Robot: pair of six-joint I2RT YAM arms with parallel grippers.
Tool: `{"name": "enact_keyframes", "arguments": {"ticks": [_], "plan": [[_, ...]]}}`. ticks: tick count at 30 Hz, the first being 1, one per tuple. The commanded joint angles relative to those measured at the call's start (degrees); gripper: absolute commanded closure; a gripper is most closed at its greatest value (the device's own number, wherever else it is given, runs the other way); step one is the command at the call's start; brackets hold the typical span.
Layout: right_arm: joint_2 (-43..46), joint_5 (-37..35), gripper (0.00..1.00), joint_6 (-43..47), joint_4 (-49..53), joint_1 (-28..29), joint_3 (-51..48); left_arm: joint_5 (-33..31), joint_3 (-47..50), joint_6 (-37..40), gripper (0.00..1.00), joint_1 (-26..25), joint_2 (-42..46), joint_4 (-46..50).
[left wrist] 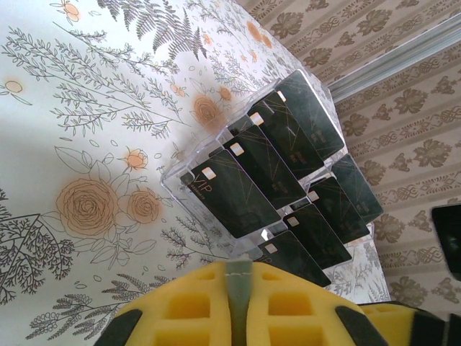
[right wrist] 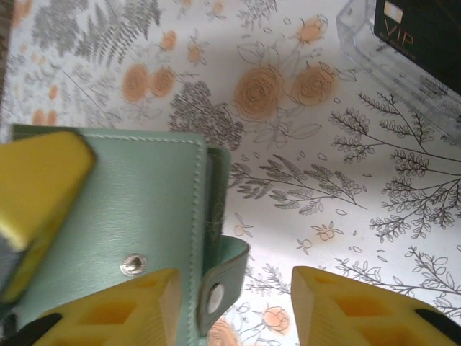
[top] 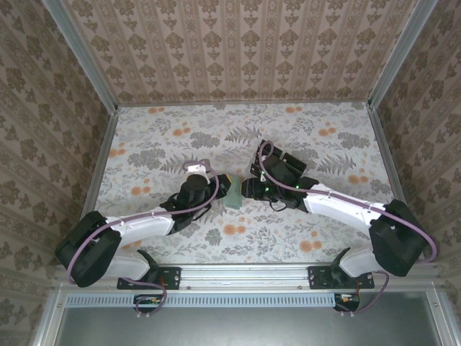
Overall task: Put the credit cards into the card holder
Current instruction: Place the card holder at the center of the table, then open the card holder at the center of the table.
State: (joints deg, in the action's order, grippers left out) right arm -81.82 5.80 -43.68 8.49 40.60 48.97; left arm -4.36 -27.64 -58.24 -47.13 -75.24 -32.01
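Your card holder [right wrist: 130,216] is pinched edge-on in the left gripper [left wrist: 238,308], at 9 o'clock of your spread right gripper [right wrist: 234,292]. The credit cards [left wrist: 274,166] stand in the clear tray [left wrist: 170,182] on the table at 1 o'clock, likely nearer the right arm.

Left arm [top: 144,225] stretches in from seven o'clock, left gripper [left wrist: 239,292] clamped tight on the card holder [right wrist: 137,209]. Right arm [top: 338,202] reaches from four o'clock, right gripper [right wrist: 234,306] jaws parted.
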Motion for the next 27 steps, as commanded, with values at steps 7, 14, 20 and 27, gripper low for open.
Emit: {"name": "enact_keyframes", "arguments": {"ticks": [7, 14, 20, 27], "plan": [[-1.0, 0.9, 0.97, 0.5, -1.7, -0.3, -1.3, -1.1, 0.9, 1.3, 1.0, 0.1, 1.4, 0.2], [1.6, 2.5, 1.0, 1.6, 0.7, -0.4, -0.5, -1.6, 3.0, 2.3, 0.7, 1.5, 1.7, 4.1], [0.8, 3.9, 1.0, 1.7, 0.9, -0.1, -0.5, -2.0, 5.0, 4.7, 0.46, 2.5, 3.0, 10.0], [0.9, 4.6, 1.0, 1.5, 1.2, 0.1, 0.1, -2.8, 4.2, 9.0, 0.34, 3.4, 6.2, 17.4]]}}
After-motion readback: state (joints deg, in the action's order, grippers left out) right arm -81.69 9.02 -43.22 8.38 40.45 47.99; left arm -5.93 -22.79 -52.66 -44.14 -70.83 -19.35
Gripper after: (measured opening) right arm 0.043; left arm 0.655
